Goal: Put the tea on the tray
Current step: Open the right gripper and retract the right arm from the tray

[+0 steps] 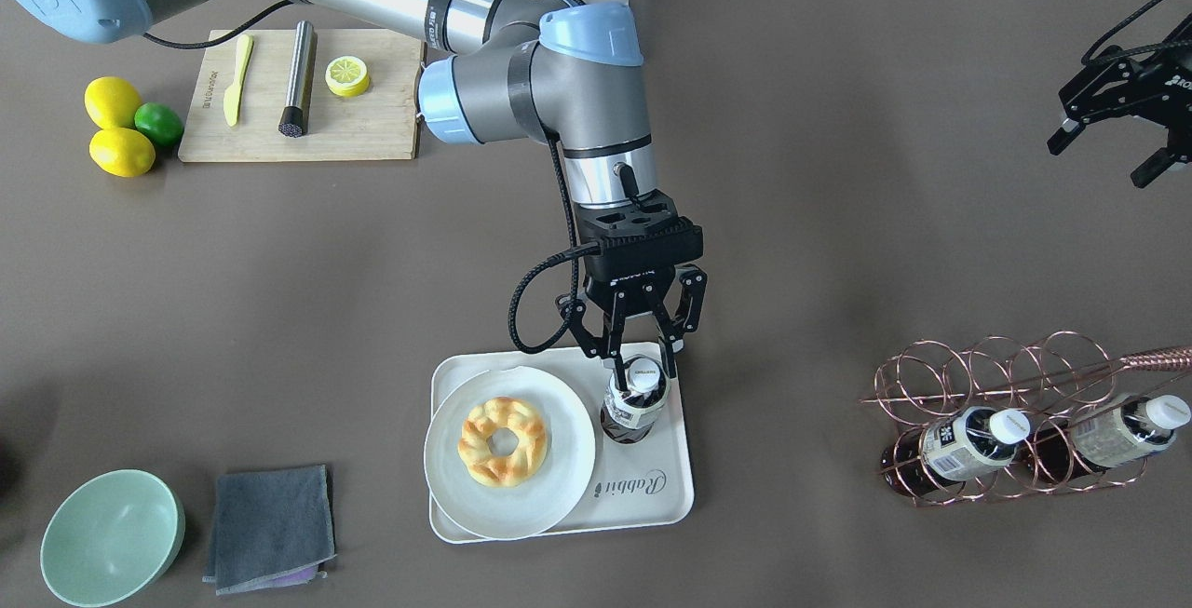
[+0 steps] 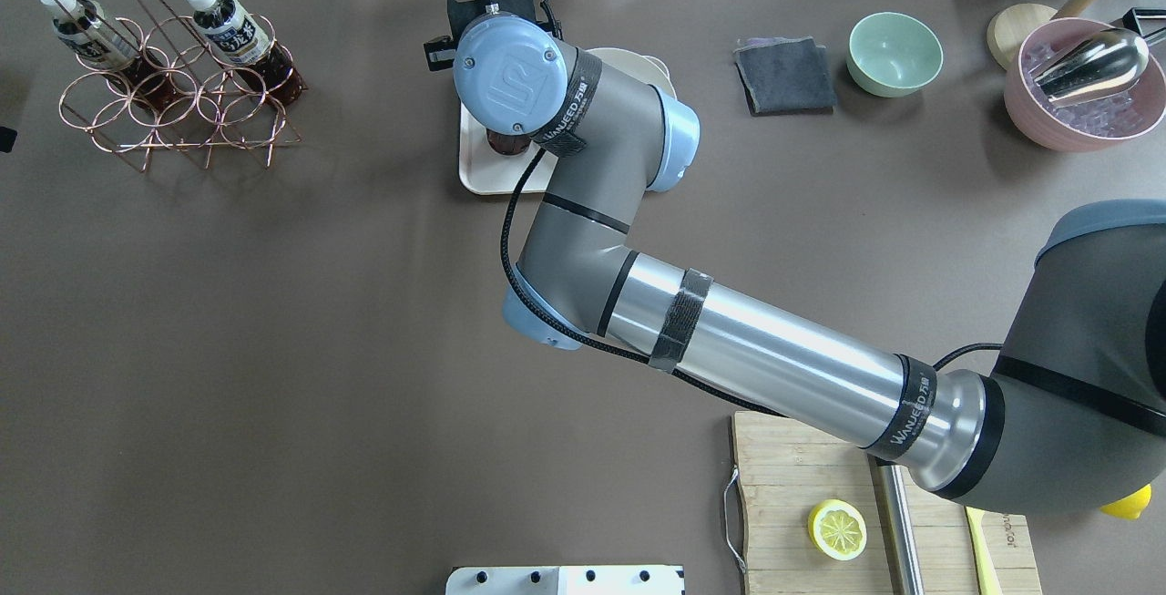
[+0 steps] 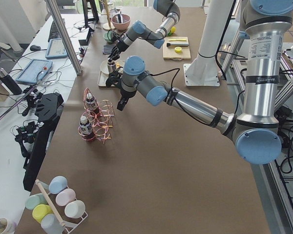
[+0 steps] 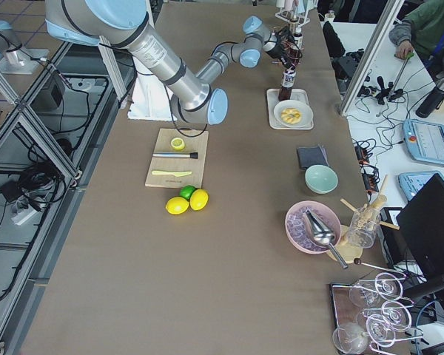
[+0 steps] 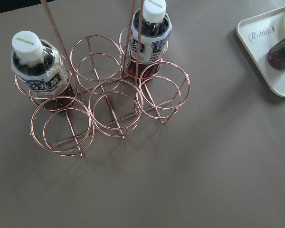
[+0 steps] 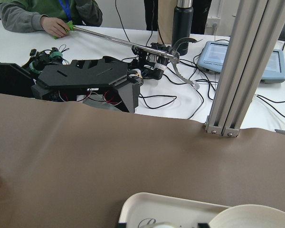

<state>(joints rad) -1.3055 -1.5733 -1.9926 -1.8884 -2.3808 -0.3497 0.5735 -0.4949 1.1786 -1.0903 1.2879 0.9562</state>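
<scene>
Right pincer (image 1: 643, 364) opening around the tea's cap; tea standing upright on tray (image 1: 652, 498), at plate's (image 1: 570, 440) 3 o'clock; left pincer (image 1: 1103, 159) hanging spread

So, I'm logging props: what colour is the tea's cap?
White. The cap on the tea shows best in the exterior front-facing view.

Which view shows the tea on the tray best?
Exterior front-facing: the tea stands upright on the tray, cap between the right gripper's fingers. Overhead, the arm hides all but its base; left wrist catches its lower part; side views show it tiny.
</scene>
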